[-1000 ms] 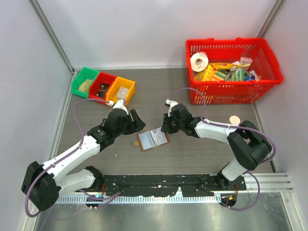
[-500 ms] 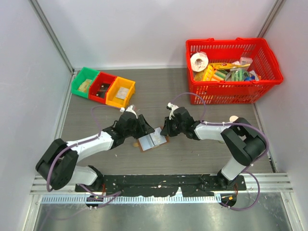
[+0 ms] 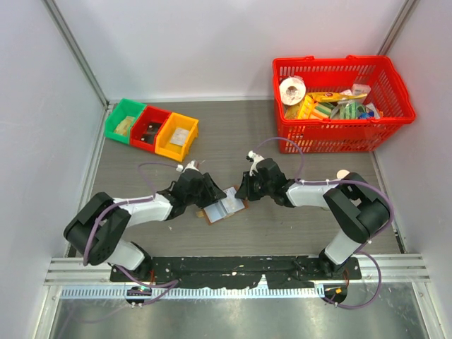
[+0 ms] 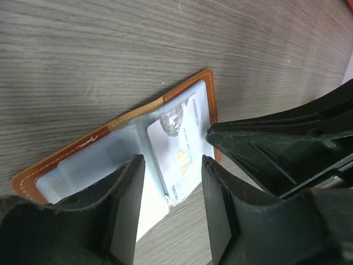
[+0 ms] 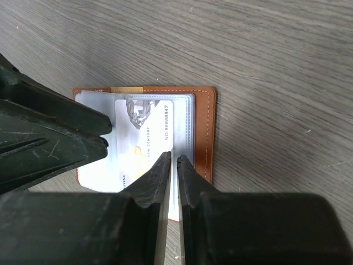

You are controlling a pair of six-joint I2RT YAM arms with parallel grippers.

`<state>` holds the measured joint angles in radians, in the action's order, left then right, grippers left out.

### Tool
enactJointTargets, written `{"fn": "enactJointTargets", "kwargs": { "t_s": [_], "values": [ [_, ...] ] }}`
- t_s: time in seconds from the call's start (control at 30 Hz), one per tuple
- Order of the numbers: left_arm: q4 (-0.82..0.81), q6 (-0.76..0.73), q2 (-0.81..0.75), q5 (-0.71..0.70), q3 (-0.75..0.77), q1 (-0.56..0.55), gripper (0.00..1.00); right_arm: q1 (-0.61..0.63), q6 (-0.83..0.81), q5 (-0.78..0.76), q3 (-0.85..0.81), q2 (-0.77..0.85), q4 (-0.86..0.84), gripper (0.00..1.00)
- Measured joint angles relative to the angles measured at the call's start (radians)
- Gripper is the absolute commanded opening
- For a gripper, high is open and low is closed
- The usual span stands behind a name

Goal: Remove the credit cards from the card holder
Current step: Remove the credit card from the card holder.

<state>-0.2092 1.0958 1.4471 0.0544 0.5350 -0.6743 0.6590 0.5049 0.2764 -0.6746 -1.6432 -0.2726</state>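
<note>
Left gripper (image 4: 169, 165) spread over brown leather card holder (image 4: 71, 150); right gripper (image 5: 172, 160), pinched perhaps on pale credit card (image 5: 146, 138), risks dragging holder.

Leathery card holder (image 5: 207, 132), matt wood-grain table (image 5: 265, 49)

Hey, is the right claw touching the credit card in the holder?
Cannot tell. Right wrist view shows the right claw nearly closed over the credit card's edge; contact is hidden.
</note>
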Motion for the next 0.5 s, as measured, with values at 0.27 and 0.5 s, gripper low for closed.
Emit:
{"fn": "enactJointTargets", "kwargs": {
  "t_s": [0.27, 0.5],
  "values": [
    [-0.106, 0.051, 0.073, 0.032, -0.001, -0.005, 0.48, 0.000, 0.003, 0.000, 0.002, 0.000, -0.003, 0.15],
    [-0.164, 0.087, 0.076, 0.045, -0.034, -0.006, 0.42, 0.000, 0.004, 0.000, 0.003, 0.000, -0.005, 0.15]
  ]
}}
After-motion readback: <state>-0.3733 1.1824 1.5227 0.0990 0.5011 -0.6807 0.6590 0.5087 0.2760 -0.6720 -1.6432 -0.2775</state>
